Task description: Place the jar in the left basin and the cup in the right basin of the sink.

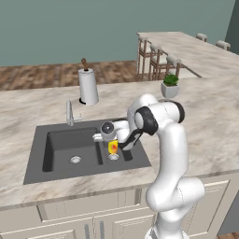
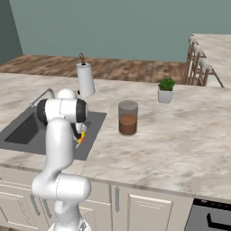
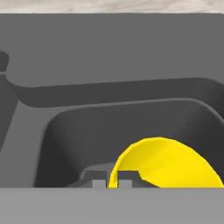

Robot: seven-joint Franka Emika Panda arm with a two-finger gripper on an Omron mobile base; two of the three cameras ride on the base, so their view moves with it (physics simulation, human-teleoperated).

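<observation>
My gripper (image 1: 112,143) is shut on the rim of the yellow cup (image 1: 113,148), holding it low over the narrow right basin (image 1: 120,161) of the dark grey sink (image 1: 42,175). In the hand view the fingertips (image 3: 99,177) pinch the cup's (image 3: 166,164) wall, with the basin's floor (image 3: 87,131) beyond. The wider left basin (image 1: 70,144) lies beside it with nothing in it. From the right, the cup (image 2: 80,138) peeks out below the arm. The brown and grey jar (image 2: 128,118) stands upright on the counter right of the sink.
A slim silver tap (image 1: 70,113) rises at the sink's back rim. Behind it stands a white paper-towel roll (image 1: 87,86). A small potted plant (image 2: 166,90) sits further right on the marble counter. Bar stools (image 1: 156,58) line the far island.
</observation>
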